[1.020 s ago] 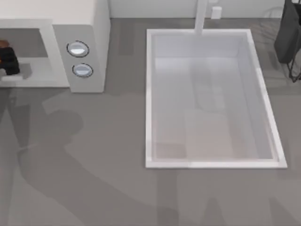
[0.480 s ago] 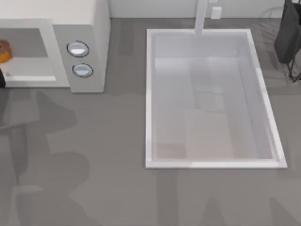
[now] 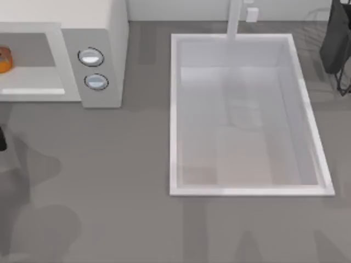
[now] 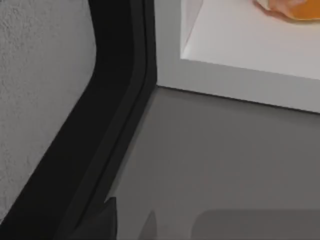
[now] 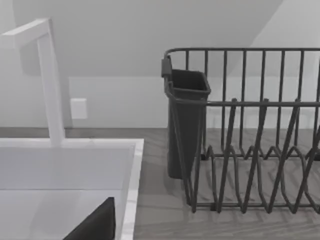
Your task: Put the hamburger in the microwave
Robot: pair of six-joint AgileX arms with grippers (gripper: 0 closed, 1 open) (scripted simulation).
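Observation:
The hamburger [image 3: 3,59], a small orange-brown bun, rests inside the grey cavity of the off-white microwave [image 3: 104,33] at the table's far left. The left wrist view shows the hamburger [image 4: 292,7] on the microwave's pale floor [image 4: 250,40], beside the black open door [image 4: 117,110]. My left gripper [image 3: 1,138] sits at the left edge, in front of the microwave and well apart from the bun. It holds nothing, and one dark finger [image 4: 109,222] shows off to the side. My right gripper is parked near the dish rack, where one dark finger [image 5: 100,222] shows.
A white sink basin [image 3: 174,109] with a faucet [image 3: 235,19] fills the table's middle and right. A dark wire dish rack [image 5: 250,150] with a utensil cup [image 5: 185,120] stands at the back right. Two round knobs [image 3: 91,57] face the table.
My left gripper let go of the hamburger in the cavity and backed out toward the table's front. The hamburger stays inside.

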